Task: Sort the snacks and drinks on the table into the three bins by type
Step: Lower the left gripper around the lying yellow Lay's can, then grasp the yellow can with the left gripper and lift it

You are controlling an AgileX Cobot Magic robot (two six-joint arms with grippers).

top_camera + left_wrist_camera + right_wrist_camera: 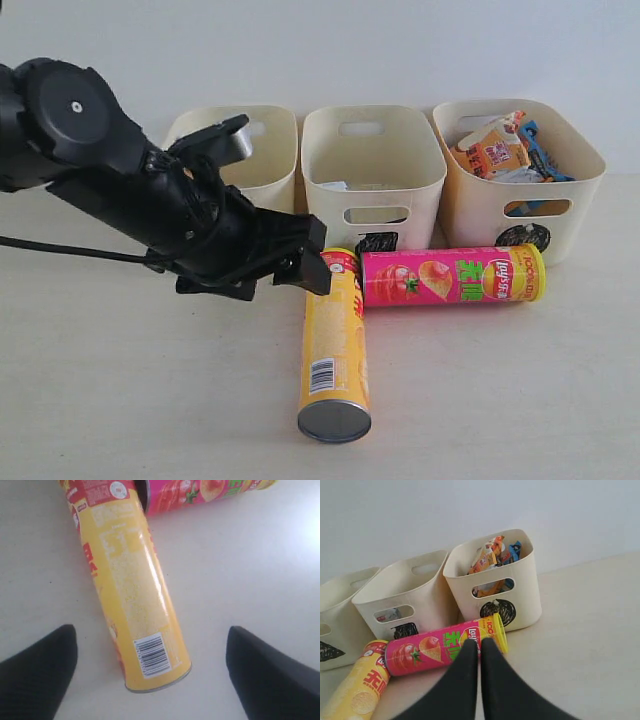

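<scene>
The yellow can (335, 345) lies flat on the table (520, 400), near the middle. Its far end is just beside the pink can (453, 277), which lies sideways in front of the bins (372, 170). The yellow can looks light, stiff and smooth, so it may roll or slip. I would grab it around its middle. The left gripper (151, 640) hangs over it, jaws wide apart, holding nothing. The right gripper (480, 647) is pinched closed and empty.

- Bare tabletop (520, 390) lies free on both sides of the yellow can (335, 345)
- The fronts of the middle bin (330, 190) and right bin (470, 210) are barred by the pink can (452, 275)
</scene>
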